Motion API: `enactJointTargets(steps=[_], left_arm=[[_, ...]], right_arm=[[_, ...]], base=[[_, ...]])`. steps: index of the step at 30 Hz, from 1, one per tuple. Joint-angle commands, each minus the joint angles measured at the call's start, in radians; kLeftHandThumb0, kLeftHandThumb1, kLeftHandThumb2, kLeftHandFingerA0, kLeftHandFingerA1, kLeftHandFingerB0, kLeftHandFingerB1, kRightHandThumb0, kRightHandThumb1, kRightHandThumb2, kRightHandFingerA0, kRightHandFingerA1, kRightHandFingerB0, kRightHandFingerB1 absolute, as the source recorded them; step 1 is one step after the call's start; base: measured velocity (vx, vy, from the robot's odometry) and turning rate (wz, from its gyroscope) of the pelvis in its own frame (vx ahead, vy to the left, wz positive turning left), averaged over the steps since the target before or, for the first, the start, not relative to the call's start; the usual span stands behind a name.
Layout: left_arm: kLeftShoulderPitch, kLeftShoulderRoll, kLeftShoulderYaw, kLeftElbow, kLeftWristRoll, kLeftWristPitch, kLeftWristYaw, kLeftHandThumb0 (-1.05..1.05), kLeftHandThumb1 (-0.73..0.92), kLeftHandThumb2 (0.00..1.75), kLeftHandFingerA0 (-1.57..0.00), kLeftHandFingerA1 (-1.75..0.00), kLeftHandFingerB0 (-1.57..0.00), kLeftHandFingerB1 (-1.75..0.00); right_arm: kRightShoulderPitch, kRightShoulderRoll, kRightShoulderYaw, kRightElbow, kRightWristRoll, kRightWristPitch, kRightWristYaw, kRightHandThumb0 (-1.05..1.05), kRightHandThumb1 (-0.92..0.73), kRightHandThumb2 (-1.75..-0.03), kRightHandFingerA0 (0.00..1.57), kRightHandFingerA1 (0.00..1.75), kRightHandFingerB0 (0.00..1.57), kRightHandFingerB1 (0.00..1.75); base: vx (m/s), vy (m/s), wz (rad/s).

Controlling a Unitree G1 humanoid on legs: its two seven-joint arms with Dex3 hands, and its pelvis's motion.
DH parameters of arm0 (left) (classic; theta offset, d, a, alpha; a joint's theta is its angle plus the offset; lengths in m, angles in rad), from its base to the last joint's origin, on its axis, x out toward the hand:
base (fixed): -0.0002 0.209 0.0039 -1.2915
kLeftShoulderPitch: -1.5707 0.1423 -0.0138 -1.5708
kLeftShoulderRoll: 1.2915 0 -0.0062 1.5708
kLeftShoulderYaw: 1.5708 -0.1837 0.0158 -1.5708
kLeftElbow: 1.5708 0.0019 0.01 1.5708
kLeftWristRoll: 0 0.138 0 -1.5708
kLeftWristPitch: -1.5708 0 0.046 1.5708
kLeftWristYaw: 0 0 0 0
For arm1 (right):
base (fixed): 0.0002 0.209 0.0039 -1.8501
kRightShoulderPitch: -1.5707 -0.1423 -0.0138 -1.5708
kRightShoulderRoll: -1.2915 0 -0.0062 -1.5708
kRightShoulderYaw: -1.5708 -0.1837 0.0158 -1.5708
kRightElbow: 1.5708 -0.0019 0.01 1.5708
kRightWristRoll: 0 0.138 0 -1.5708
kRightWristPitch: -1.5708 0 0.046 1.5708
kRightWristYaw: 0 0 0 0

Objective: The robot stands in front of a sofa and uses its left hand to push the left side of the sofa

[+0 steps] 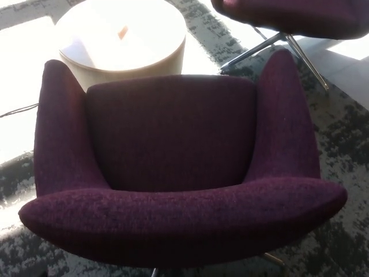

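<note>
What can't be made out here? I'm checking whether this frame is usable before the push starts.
- Both hands: not in the head view at all, so their state is unknown.
- Purple sofa: its base is hidden under the seat; only bits of metal leg show at the bottom edge.
- Second purple chair: cut off by the top edge.
- Small orange object on the round table: glare washes it out and it is too small to identify.
</note>
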Motion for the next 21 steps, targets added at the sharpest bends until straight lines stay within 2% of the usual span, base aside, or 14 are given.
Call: enactJointTargets(steps=[1,4,5,7,12,13,14,16,20,21], left_arm=[[0.037,0.038,0.031,-0.109,-0.067,-0.037,-0.046,-0.81,0.89,1.19,0.00,-0.18,0.00,-0.18],[0.029,0.040,0.048,-0.154,-0.096,-0.003,-0.054,-0.83,0.87,1.16,-0.03,-0.18,-0.03,-0.18],[0.017,0.070,0.056,-0.215,-0.114,0.007,-0.076,-0.84,0.89,1.19,0.00,-0.14,0.00,-0.15],[0.008,0.079,0.062,-0.251,-0.121,0.022,-0.072,-0.82,0.89,1.19,0.00,-0.15,0.00,-0.15],[0.011,0.082,0.068,-0.285,-0.136,0.048,-0.076,-0.82,0.89,1.19,0.00,-0.15,0.00,-0.15],[-0.040,0.125,0.081,-0.297,-0.126,0.052,-0.051,-0.81,0.92,1.21,0.00,-0.17,0.00,-0.14],[-0.081,0.151,0.086,-0.290,-0.123,0.057,-0.046,-0.84,0.92,1.22,0.00,-0.16,0.00,-0.14],[-0.118,0.170,0.088,-0.275,-0.119,0.068,-0.038,-0.85,0.92,1.25,0.00,-0.17,0.00,-0.14],[-0.220,0.233,0.069,-0.187,-0.089,0.079,-0.048,-0.84,0.92,1.27,0.00,-0.20,0.00,-0.16],[-0.253,0.253,0.058,-0.161,-0.072,0.092,-0.043,-0.87,0.92,1.27,0.00,-0.19,0.00,-0.14]], right_arm=[[0.021,-0.013,0.009,0.014,-0.023,-0.054,-0.048,-0.64,-0.89,-0.67,0.34,0.39,0.28,0.33],[0.019,-0.013,0.000,0.019,-0.011,-0.053,-0.036,-0.65,-0.88,-0.66,0.34,0.38,0.29,0.33],[0.019,-0.013,0.003,0.018,-0.018,-0.057,-0.052,-0.67,-0.82,-0.68,0.37,0.42,0.27,0.33],[0.016,-0.012,0.003,0.019,-0.018,-0.051,-0.056,-0.64,-0.87,-0.66,0.43,0.43,0.30,0.33],[0.017,-0.012,0.007,0.022,-0.024,-0.048,-0.067,-0.64,-0.87,-0.66,0.43,0.43,0.30,0.33],[0.022,-0.010,-0.004,0.022,-0.007,-0.061,-0.045,-0.57,-0.65,-1.05,0.35,0.59,0.17,0.47],[0.013,-0.013,-0.002,0.020,-0.012,-0.060,-0.051,-0.64,-0.80,-0.67,0.39,0.45,0.30,0.36],[0.003,-0.016,0.002,0.019,-0.020,-0.055,-0.058,-0.61,-0.86,-0.66,0.42,0.44,0.32,0.35],[-0.001,-0.020,0.011,0.020,-0.033,-0.048,-0.073,-0.66,-0.82,-0.67,0.41,0.44,0.33,0.37],[-0.005,-0.019,0.009,0.020,-0.031,-0.050,-0.069,-0.59,-0.67,-1.06,0.37,0.58,0.21,0.48]], base=[[0.00,0.000,0.00],[0.00,0.000,0.00],[0.00,0.000,0.00],[0.00,0.000,0.00],[0.00,0.000,0.00],[0.00,0.000,0.00],[0.00,0.000,0.00],[0.00,0.000,0.00],[0.00,0.000,0.00],[0.00,0.000,0.00]])
